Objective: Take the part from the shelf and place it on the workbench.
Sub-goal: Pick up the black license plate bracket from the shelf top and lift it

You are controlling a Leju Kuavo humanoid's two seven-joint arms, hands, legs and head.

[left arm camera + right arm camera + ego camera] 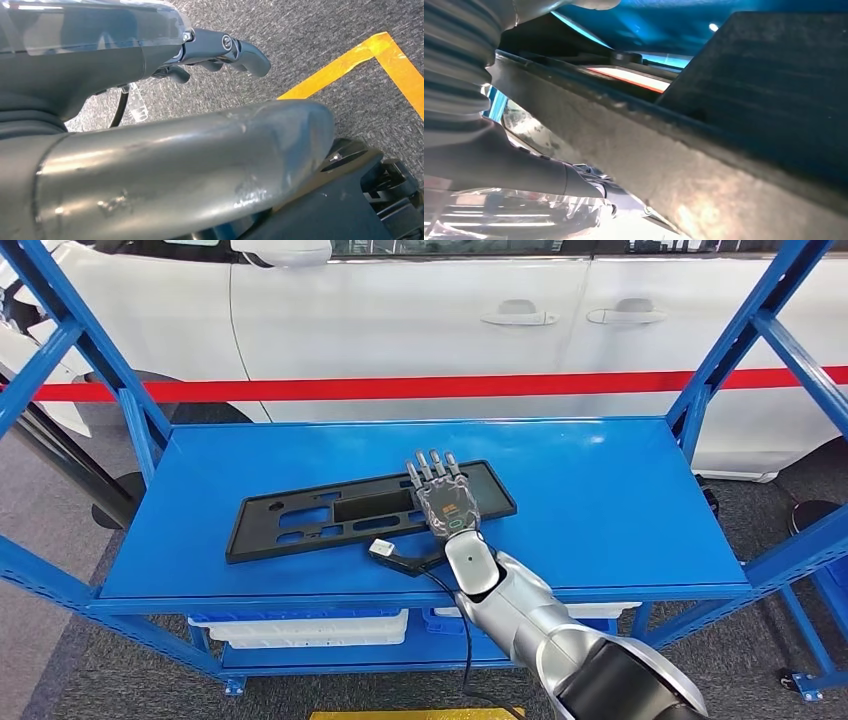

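Observation:
The part (pixel 300 518) is a long flat black plastic panel with several cut-outs, lying on the blue top shelf (pixel 600 510). My right hand (pixel 445 502) lies over its right end, fingers stretched flat on top. The wrist camera sticks out left beside the panel's near edge, over the shelf. In the right wrist view the panel's edge (pixel 664 150) runs close across the picture and the thumb (pixel 514 170) lies beside it with a gap between. My left hand (pixel 220 50) hangs over the grey carpet, fingers loosely apart and holding nothing.
Blue uprights and braces (pixel 120 390) frame the shelf on both sides. A white car (pixel 420 310) stands right behind it, with a red tape in front of the car. White bins (pixel 310 628) sit on the lower shelf. Yellow floor tape (pixel 350 65) marks the carpet.

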